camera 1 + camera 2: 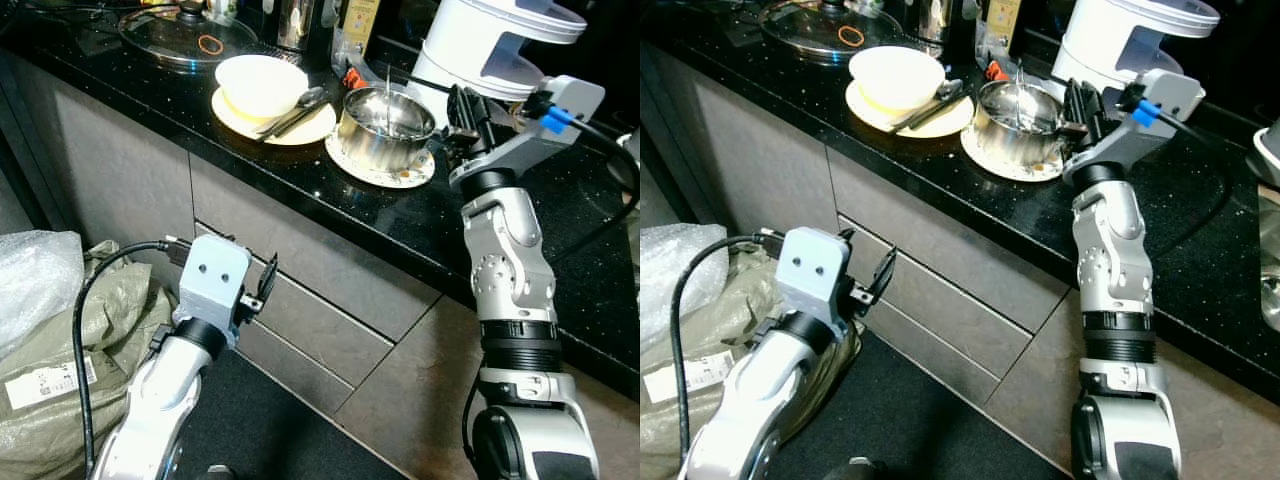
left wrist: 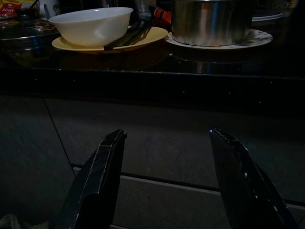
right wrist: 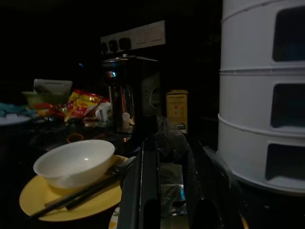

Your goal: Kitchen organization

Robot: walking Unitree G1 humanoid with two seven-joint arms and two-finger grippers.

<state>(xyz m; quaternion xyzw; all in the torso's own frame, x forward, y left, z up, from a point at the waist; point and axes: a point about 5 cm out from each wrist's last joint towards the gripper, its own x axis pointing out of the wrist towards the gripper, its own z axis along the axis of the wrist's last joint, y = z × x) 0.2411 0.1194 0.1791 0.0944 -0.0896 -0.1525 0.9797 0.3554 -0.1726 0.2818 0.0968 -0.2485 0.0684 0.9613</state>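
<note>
My right gripper (image 1: 468, 112) reaches over the black tabletop (image 1: 420, 215), its jaws nearly together at the rim of the steel pot (image 1: 385, 125), probably to grip it. The pot sits on a patterned plate (image 1: 380, 170), beside a white bowl (image 1: 260, 85). My left gripper (image 1: 262, 285) hangs below, jaws apart, facing the drawers (image 1: 320, 320).

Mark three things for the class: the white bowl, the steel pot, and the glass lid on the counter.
white bowl (image 1: 258, 82), left eye view, on its inner wall.
steel pot (image 1: 385, 125), left eye view, on its front wall below the rim.
glass lid (image 1: 170, 40), left eye view, on the glass left of the knob.
</note>
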